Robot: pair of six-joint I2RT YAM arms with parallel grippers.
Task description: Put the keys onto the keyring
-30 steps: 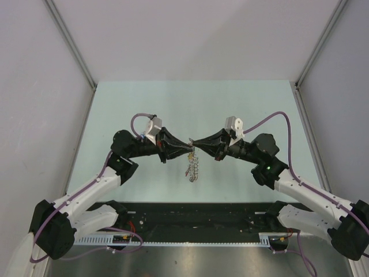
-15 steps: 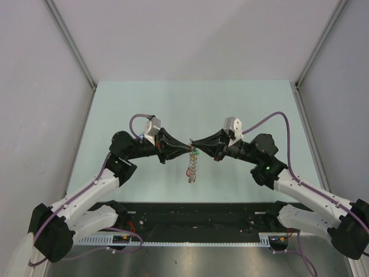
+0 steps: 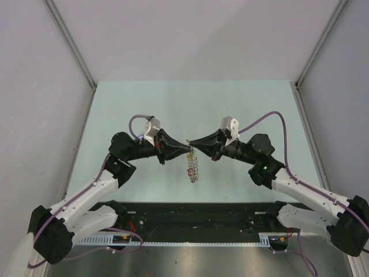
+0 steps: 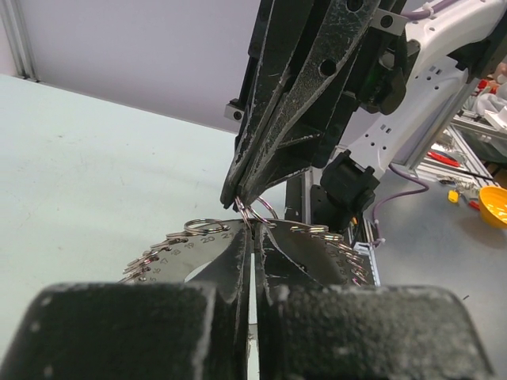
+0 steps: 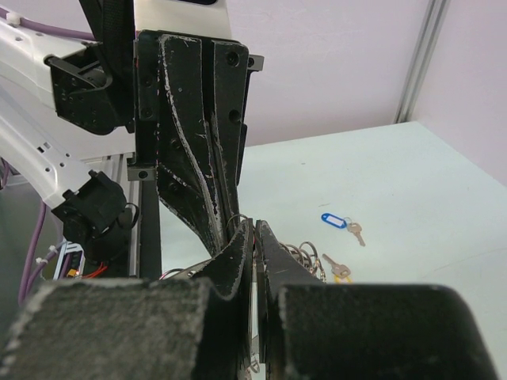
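Observation:
The keyring point(image 3: 194, 167), a grey numbered disc fringed with small split rings, hangs above the middle of the table. My left gripper point(image 3: 187, 151) and right gripper point(image 3: 190, 143) meet tip to tip at its top. In the left wrist view, my left gripper point(image 4: 253, 229) is shut at the top rim of the keyring point(image 4: 170, 252), beside a small split ring. In the right wrist view, my right gripper point(image 5: 255, 229) is shut on a small split ring above the disc's edge. Two keys lie loose on the table, one with a blue tag point(image 5: 336, 221) and one with a yellow tag point(image 5: 336, 269).
A black rail point(image 3: 196, 216) runs along the table's near edge between the arm bases. Grey walls with aluminium posts point(image 3: 72, 49) close in both sides. An orange bowl point(image 4: 493, 206) sits off the table behind the right arm.
My left gripper's jaws have closed at the keyring's top. Both gripper tips shifted slightly, with the keyring still hanging between them.

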